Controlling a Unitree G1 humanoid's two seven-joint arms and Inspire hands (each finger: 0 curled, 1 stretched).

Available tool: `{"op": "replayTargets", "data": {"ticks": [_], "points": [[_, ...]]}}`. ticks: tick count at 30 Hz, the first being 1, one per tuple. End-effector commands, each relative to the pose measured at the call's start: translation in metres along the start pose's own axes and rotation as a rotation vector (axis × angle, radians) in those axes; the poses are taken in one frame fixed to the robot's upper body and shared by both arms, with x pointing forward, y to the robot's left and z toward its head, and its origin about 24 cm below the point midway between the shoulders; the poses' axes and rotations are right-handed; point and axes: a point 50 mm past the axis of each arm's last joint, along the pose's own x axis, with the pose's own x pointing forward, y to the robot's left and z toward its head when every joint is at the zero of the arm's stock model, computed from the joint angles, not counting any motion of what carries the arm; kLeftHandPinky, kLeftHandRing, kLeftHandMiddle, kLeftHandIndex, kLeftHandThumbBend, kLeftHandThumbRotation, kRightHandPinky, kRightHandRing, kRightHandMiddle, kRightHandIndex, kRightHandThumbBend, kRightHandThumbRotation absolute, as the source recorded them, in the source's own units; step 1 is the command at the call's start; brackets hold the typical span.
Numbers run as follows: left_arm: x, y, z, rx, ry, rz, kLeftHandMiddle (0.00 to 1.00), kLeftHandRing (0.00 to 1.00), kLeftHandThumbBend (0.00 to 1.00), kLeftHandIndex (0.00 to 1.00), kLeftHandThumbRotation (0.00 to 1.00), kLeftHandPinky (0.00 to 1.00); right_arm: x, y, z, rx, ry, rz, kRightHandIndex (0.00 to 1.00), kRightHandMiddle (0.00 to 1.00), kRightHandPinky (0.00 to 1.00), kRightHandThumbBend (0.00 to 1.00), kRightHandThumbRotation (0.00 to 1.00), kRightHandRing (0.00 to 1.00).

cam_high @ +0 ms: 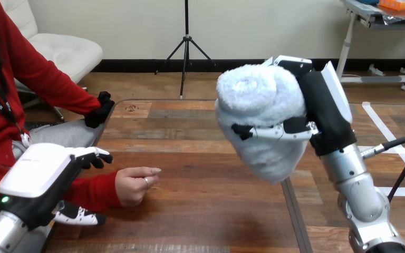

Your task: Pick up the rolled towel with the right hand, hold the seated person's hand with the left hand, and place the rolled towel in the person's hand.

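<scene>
My right hand (324, 108) is raised above the table's right half, its fingers and thumb curled round the rolled towel (261, 118), a light blue fluffy roll with its spiral end facing up. The person's hand (136, 184) rests on the wooden table (200, 153) at the left, loosely curled, at the end of a red sleeve. My left hand (42, 176) is at the lower left beside that forearm. Its straight fingers (92, 155) reach over the sleeve and its thumb (79, 216) lies below it, not closed on it.
The person's other hand (101, 109), in a black glove, sits at the table's far left edge. A metal seam (291, 211) runs front to back across the table, under the towel.
</scene>
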Motion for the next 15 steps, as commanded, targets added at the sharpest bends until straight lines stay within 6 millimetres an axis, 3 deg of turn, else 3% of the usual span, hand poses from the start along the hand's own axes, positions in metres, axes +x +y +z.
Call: {"op": "replayTargets", "data": {"ticks": [1,15], "points": [[0.018,0.024,0.0,0.049,-0.032,0.037,0.62,0.6,1.0,0.66,0.1,0.57,0.016,-0.009,0.02,-0.004,-0.133,-0.057,0.06,0.08,0.01,0.53,0.0,0.04],[0.024,0.026,0.001,0.043,-0.031,-0.007,0.59,0.56,1.0,0.62,0.04,0.54,0.01,-0.01,0.031,0.026,-0.172,-0.076,0.06,0.07,0.01,0.53,0.0,0.04]]}}
